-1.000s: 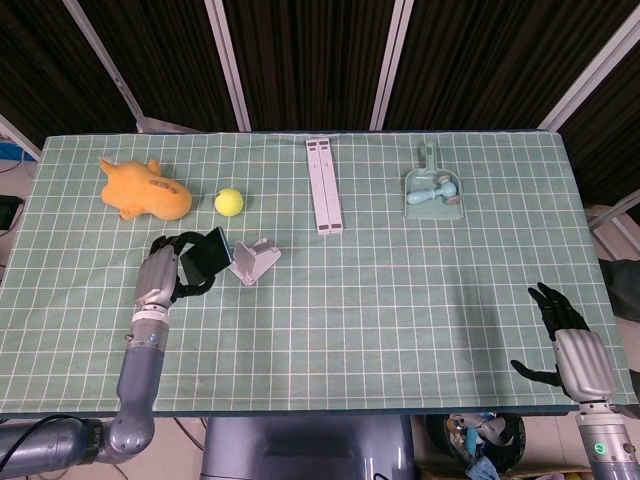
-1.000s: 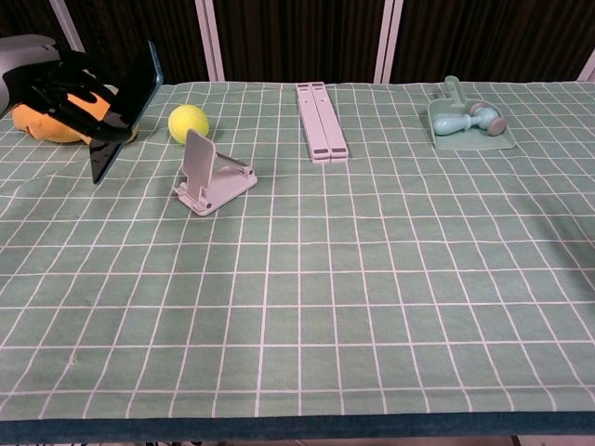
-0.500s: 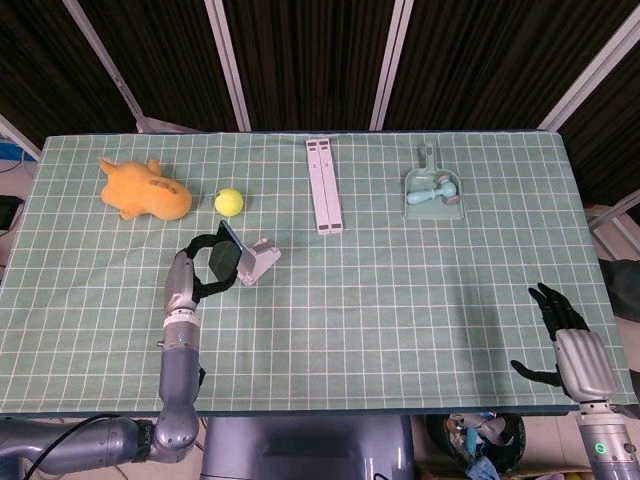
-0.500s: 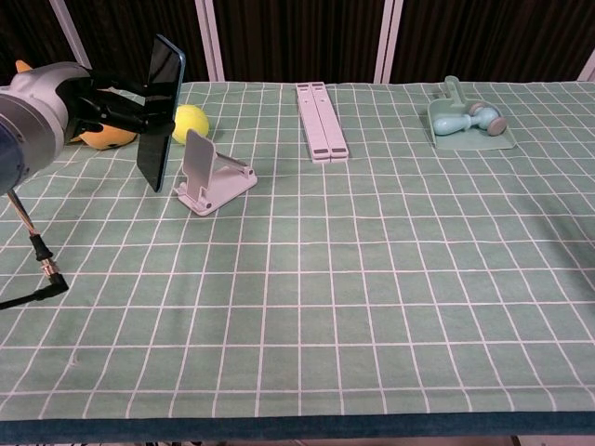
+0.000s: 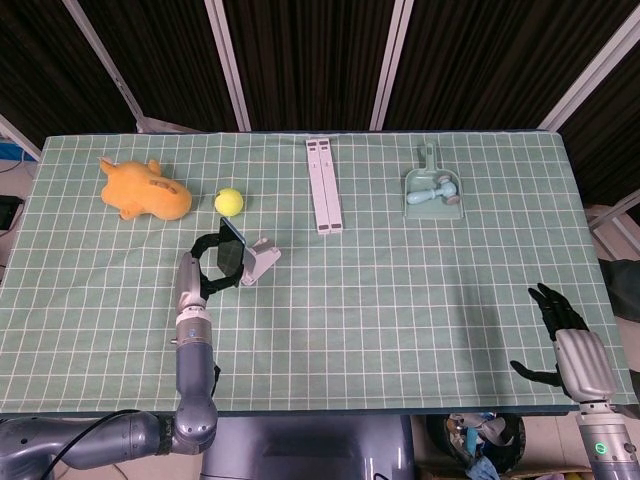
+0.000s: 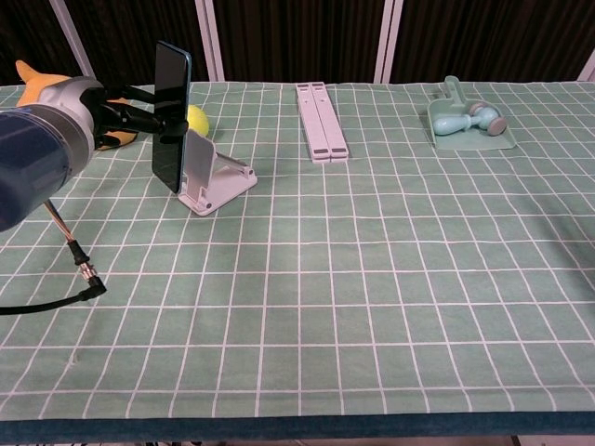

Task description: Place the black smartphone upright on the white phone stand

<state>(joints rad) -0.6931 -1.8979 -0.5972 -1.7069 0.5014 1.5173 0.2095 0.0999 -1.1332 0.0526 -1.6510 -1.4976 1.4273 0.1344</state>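
Over the left half of the green checked table (image 5: 400,300), the left hand (image 5: 208,262) holds the black smartphone (image 6: 171,114) upright, dark fingers (image 6: 130,116) wrapped round its edges from behind, so the phone stands nearly vertical just in front of the white phone stand (image 6: 212,178). From the chest view the phone's lower edge hangs close to the stand's raised back plate, on the same side as its ledge, and I cannot tell whether the two touch. The step in hand looks like the final approach: the phone is carried and turned upright but not yet seated. The next move probably calls for bringing the phone up to the front of the back plate, lowering its bottom edge onto the ledge, leaning it against the plate, and only then loosening the fingers; the light stand could slide or tip if nudged sideways. A yellow ball (image 5: 229,202) and an orange plush toy (image 5: 145,190) lie just beyond, near enough to mind. The right hand (image 5: 565,340) rests well apart at the table's near right corner, fingers spread and holding nothing.
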